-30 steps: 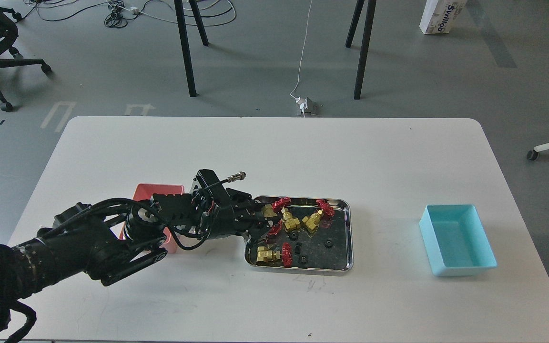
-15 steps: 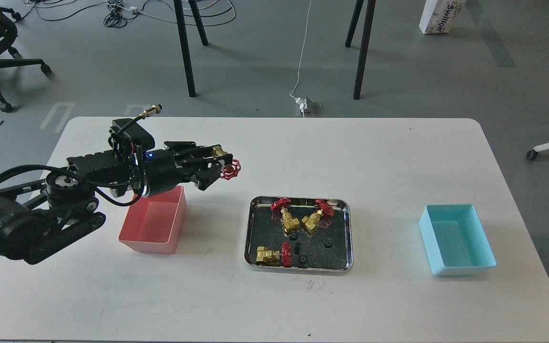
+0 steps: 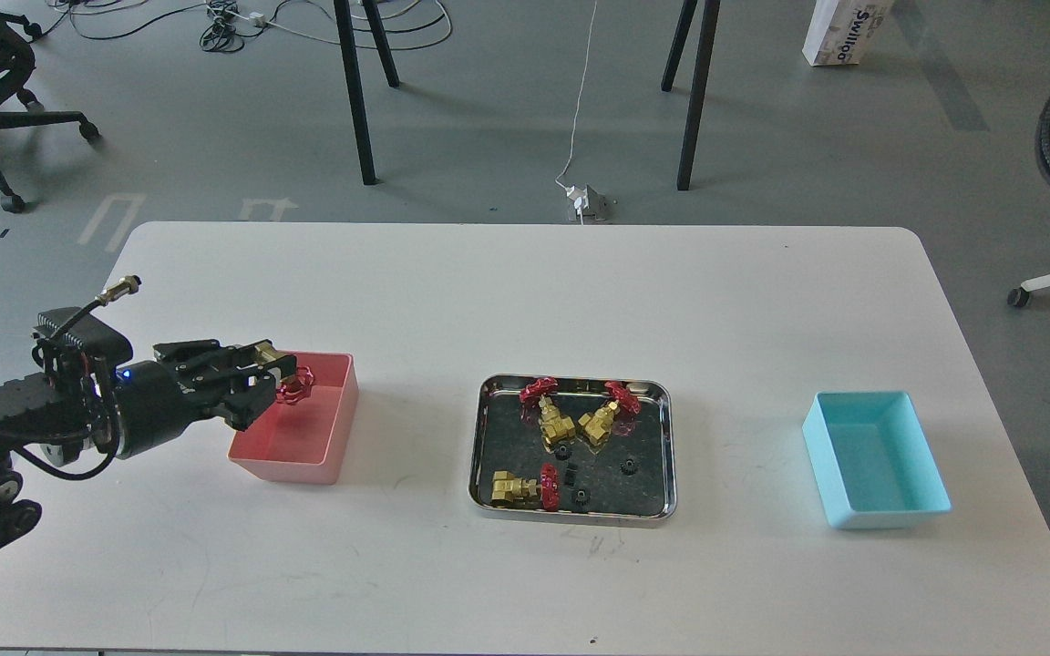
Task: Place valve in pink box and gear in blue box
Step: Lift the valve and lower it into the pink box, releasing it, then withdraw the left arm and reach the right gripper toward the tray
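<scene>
The valve (image 3: 286, 380) hung over the pink box (image 3: 335, 435), clamped in the left hand (image 3: 262, 380), its brass body mostly hidden by the fingers. The right hand was out of view. Tiny gears (image 3: 581, 495) in the tray (image 3: 662, 456) were hard to make out.

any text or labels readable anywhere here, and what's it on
"Swilloo", or close to it, printed sideways in black on the white carton on the floor, top right; cut off by the frame and blurred, so the spelling is uncertain.
Nothing else carries readable text: no print shows on either box, the tray or the valves.
</scene>
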Motion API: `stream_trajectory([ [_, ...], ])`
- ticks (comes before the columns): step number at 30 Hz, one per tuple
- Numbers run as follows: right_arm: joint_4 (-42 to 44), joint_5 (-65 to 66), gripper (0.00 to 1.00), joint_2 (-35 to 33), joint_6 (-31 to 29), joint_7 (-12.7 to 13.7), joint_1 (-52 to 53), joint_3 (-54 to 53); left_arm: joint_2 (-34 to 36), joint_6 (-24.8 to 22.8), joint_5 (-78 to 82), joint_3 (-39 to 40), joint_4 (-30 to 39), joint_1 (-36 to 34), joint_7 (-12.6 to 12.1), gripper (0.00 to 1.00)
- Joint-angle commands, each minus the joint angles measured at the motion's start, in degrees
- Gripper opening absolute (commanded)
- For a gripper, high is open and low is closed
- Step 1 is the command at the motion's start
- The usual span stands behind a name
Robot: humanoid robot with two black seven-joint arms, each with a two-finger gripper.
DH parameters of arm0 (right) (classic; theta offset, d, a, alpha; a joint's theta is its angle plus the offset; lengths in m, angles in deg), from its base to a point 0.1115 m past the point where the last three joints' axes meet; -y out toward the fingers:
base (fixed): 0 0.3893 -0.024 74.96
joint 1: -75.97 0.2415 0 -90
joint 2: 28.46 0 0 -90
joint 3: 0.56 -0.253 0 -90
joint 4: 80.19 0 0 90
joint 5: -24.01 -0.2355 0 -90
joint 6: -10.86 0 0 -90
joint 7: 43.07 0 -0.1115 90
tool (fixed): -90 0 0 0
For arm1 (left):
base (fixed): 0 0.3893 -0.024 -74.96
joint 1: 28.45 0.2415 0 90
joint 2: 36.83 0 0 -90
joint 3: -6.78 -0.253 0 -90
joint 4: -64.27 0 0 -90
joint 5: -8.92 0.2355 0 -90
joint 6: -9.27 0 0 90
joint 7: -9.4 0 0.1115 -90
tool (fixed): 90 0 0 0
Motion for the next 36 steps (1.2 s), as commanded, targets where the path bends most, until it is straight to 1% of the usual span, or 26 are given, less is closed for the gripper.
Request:
stream_trajectory([
  [1,1.1,0.0,0.99,1.2,0.0,0.0,0.5,0.0,-2.1,1.8,0.2,-0.4,-3.1,0.4,0.0,0.26],
  [3,1.2,0.0,0.99,1.4,0.0,0.0,0.7,0.0,-2.9,2.6,0.3,-0.5,-4.5,1.2,0.0,0.26],
  [9,1.2,0.1,0.99,1.7,0.0,0.0,0.7,0.0,-5.6,2.8,0.7,-0.4,-4.8,2.7,-0.1,0.26],
  [12,1.2,0.1,0.99,1.7,0.0,0.0,0.7,0.0,-5.9,2.8,0.7,-0.4,-5.6,3.2,-0.1,0.29],
  [13,1.2,0.1,0.99,1.7,0.0,0.0,0.7,0.0,-6.4,2.9,0.7,-0.4,-5.7,3.2,-0.1,0.31],
  [14,1.2,0.1,0.99,1.7,0.0,0.0,0.7,0.0,-6.9,3.1,0.7,-0.4,-5.8,3.2,-0.1,0.35],
  [15,1.2,0.1,0.99,1.7,0.0,0.0,0.7,0.0,-7.3,3.3,0.7,-0.4,-6.1,3.2,-0.1,0.42],
  [18,1.2,0.1,0.99,1.7,0.0,0.1,0.7,0.0,-7.7,3.6,0.7,-0.4,-7.3,3.2,-0.1,0.54],
  [22,1.2,0.1,0.99,1.7,0.0,0.1,0.8,0.0,-7.8,3.6,0.6,-0.5,-7.6,3.2,-0.1,0.63],
  [25,1.2,0.1,0.99,1.7,0.0,0.1,0.7,0.0,-7.8,3.6,0.6,-0.3,-7.6,3.2,-0.1,0.68],
  [26,1.2,0.1,0.99,1.7,0.0,0.1,0.7,0.0,-7.8,3.6,0.5,-0.1,-7.6,3.2,-0.1,0.73],
  [27,1.1,0.2,0.99,1.7,0.0,0.1,0.7,0.0,-7.8,3.6,0.0,0.2,-7.6,3.1,-0.1,0.8],
  [28,1.1,0.3,0.99,1.7,-0.2,0.1,0.7,0.0,-7.6,3.7,-0.6,0.5,-7.6,2.9,-0.1,0.84],
  [31,0.4,3.8,0.99,1.8,-1.0,0.1,0.8,0.0,-7.4,4.7,-5.1,5.2,-7.7,1.9,0.0,0.94],
  [32,-0.2,6.2,0.99,2.0,-1.5,0.1,0.9,0.1,-7.3,4.3,-8.0,7.8,-7.7,1.6,0.0,0.96],
  [34,-2.3,11.4,0.99,3.0,-3.7,0.2,0.8,1.1,-7.3,3.9,-14.0,11.8,-8.4,-0.2,0.1,0.97],
  [36,-5.8,17.4,0.99,3.7,-6.3,0.2,1.2,3.6,-7.5,3.2,-21.4,15.0,-9.6,-3.3,0.2,0.98],
])
